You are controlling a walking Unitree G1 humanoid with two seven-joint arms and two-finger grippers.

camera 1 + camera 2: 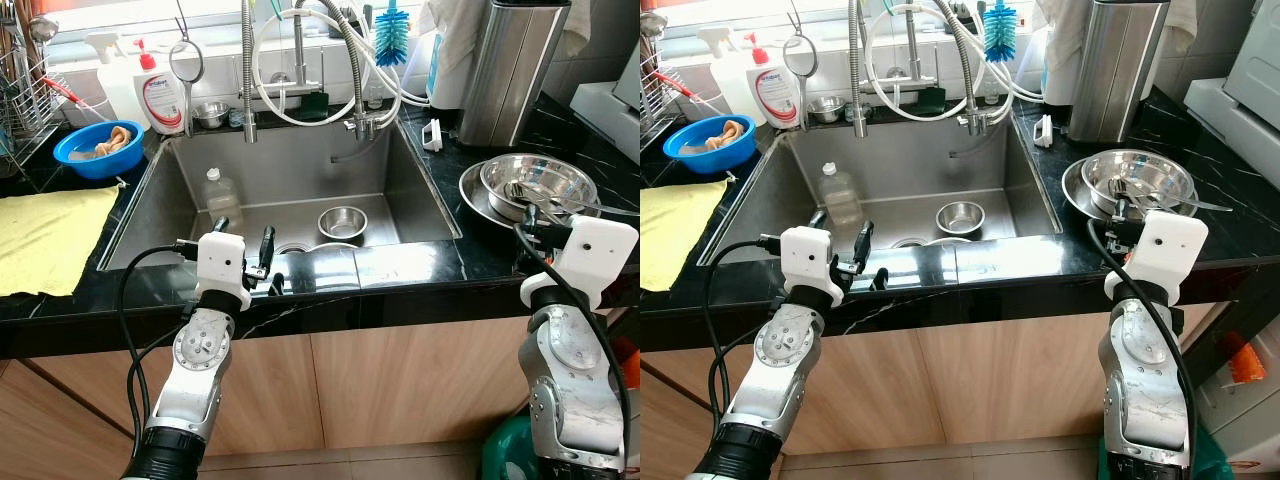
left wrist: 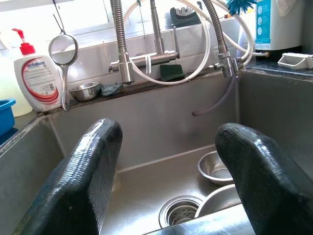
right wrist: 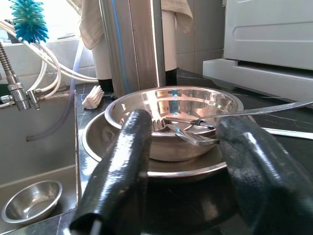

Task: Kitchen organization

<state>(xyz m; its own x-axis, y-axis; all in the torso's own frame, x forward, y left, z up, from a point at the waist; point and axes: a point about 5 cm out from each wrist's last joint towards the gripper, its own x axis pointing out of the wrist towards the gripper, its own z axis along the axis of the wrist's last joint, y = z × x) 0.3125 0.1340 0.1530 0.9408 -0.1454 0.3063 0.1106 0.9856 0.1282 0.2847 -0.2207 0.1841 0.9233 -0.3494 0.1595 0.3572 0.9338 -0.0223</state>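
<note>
Left gripper (image 1: 257, 262) over sink (image 1: 420, 200) front edge, fingers apart, empty. Right gripper (image 3: 188, 161) facing stacked steel bowls (image 3: 171, 117) on bench (image 1: 400, 265), fingers apart, empty.

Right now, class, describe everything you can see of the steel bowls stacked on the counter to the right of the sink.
The steel bowls are two shiny round metal ones, a smaller deep bowl nested in a wider shallow one. They sit upright on the black counter, in front of a tall steel canister. A fork and other cutlery lie inside, with handles sticking out over the rim. The right gripper is open just in front of them.
</note>
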